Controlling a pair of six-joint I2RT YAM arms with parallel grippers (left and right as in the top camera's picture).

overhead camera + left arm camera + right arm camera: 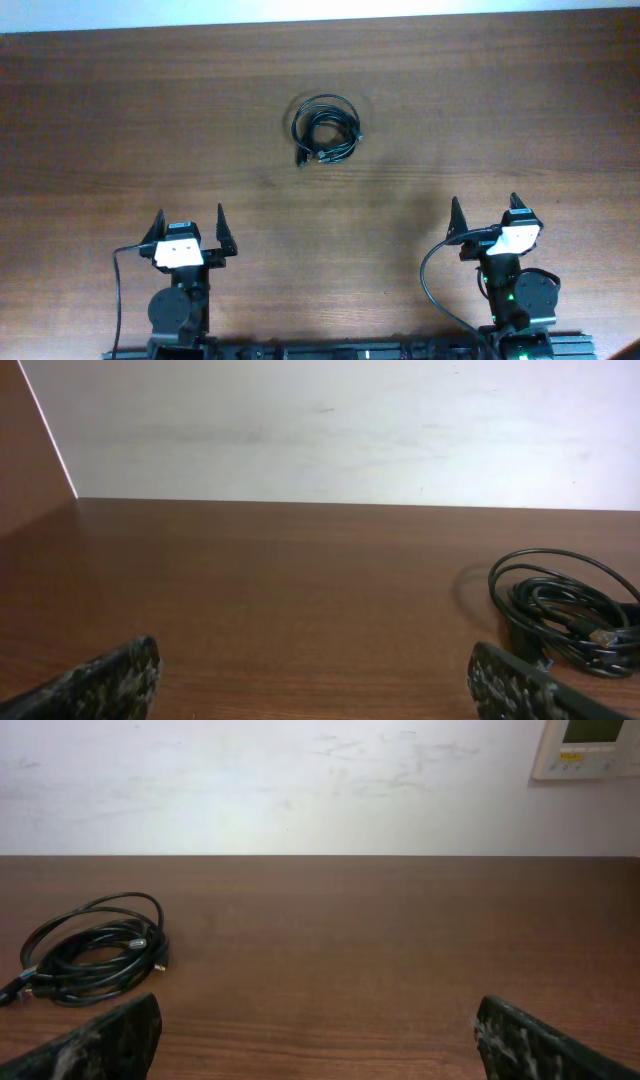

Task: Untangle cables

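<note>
The thin black cables (325,128), wound together into one small loose coil with little plug ends poking out, lie on the brown wooden table (120,120). They sit ahead of the left gripper (190,212) and off to its right, and ahead of the right gripper (485,200) and off to its left. They are well apart from both and roughly between the two lines of reach. Each gripper's jaws stand spread wide with nothing between them.

In the left wrist view the coil (565,610) sits beyond the right-hand finger. In the right wrist view it (95,950) sits beyond the left-hand finger, with a stray end trailing further left.

These cords look light, limp and springy, so I expect them to give no resistance. A pull on one strand would likely drag the whole bundle across the smooth wood rather than free it. They are thin enough to slip out of a loose pinch, but not fragile.

The best hold, to my eye, is the outermost loop on the side nearest a gripper, where one strand stands clear of the rest. Another is the plug end (300,158) sticking out toward the left gripper. One gripper should probably pin or hold the coil while the other draws a single strand away
</note>
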